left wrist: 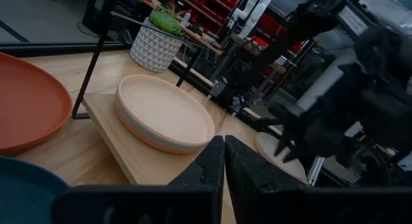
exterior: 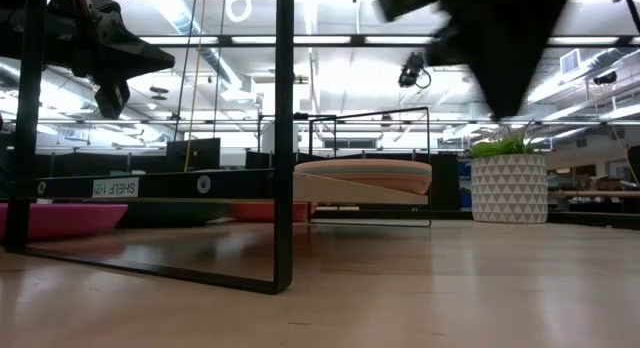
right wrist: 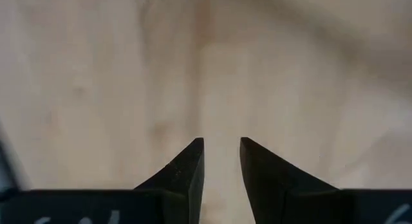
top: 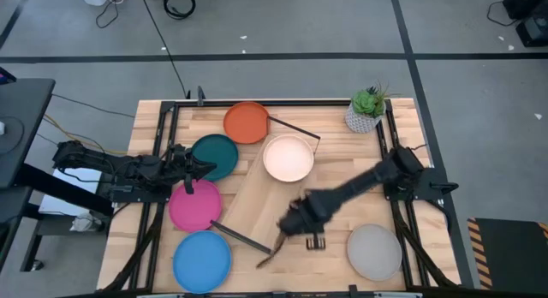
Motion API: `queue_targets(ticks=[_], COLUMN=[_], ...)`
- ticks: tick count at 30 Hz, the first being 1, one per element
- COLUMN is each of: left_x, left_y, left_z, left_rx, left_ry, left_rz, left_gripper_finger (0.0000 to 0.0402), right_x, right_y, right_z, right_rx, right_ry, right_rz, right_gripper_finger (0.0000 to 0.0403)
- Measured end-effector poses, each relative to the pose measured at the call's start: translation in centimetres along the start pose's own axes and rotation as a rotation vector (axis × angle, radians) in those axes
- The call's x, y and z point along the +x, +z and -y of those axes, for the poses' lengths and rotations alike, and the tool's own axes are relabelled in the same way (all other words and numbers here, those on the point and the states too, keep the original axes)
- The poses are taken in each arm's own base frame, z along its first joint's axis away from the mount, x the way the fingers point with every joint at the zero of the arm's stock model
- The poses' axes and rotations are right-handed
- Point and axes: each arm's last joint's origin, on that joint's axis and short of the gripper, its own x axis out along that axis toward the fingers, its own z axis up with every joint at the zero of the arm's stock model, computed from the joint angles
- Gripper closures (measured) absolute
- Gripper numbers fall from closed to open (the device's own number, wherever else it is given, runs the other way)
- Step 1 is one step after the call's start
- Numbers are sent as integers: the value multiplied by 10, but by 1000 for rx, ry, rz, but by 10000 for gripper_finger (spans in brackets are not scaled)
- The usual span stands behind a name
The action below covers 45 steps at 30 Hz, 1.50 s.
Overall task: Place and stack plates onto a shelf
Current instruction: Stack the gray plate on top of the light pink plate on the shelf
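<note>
The shelf (top: 257, 199) is a light board lying slantwise mid-table, with black frame ends. On its far end sits the cream plate (top: 288, 158), with a light blue rim (left wrist: 138, 127) showing under it. The orange (top: 247, 122), dark teal (top: 216, 152), pink (top: 193, 205) and bright blue (top: 203, 261) plates lie flat on the table left of the shelf. The grey plate (top: 374, 251) lies near the right edge. My left gripper (top: 204, 168), shut (left wrist: 223, 150), hovers above the teal and pink plates. My right gripper (top: 291, 225), open (right wrist: 222, 147), hangs over bare wood at the shelf's near end. Beside it a thin brown sliver (top: 272, 249) shows; I cannot tell whether it is the brown plate.
A potted plant in a white patterned pot (top: 366, 112) stands at the table's far right corner. The shelf's near frame end (exterior: 285, 138) rises close to the table's near edge. Bare tabletop lies between the shelf and the grey plate.
</note>
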Motion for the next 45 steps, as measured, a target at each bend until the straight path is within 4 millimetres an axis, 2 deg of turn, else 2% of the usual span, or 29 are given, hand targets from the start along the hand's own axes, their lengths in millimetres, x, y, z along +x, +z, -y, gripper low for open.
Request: queue_targets(ticks=[3,5,7,13,17,19,25,32,39,42,45], left_x=[0,0,0,0,0,0,0,0,0,0,0], left_y=[0,1,1,1,1,1,1,1,1,1,1], left_z=[0,0,1,0,0,0,0,0,1,1,1], left_rx=[-1,-3,-4,63,206,266,286,287,343,362,345], left_ry=[-1,-4,-6,-4,-3,-2,-3,-2,-2,-3,-3], left_rz=[2,6,8,8,8,8,8,7,9,9,9], left_gripper_finger=[381,381,381,381,381,381,381,381,381,381,381], right_x=[7,16,27,47,47,45,43,71,95,99,99], right_y=[-16,-27,-38,-60,-67,-76,-103,-107,-103,-101,-100], right_z=[-23,-31,-39,-51,-48,-43,-37,-45,-40,-38,-37], right_rx=[247,394,469,513,416,402,634,729,741,727,701], right_ry=[29,55,59,-5,-116,-132,59,238,169,152,146], right_rz=[-54,-146,-216,-266,-177,-169,-183,-162,-225,-225,-201], right_gripper_finger=[292,290,288,269,260,261,269,245,220,231,267])
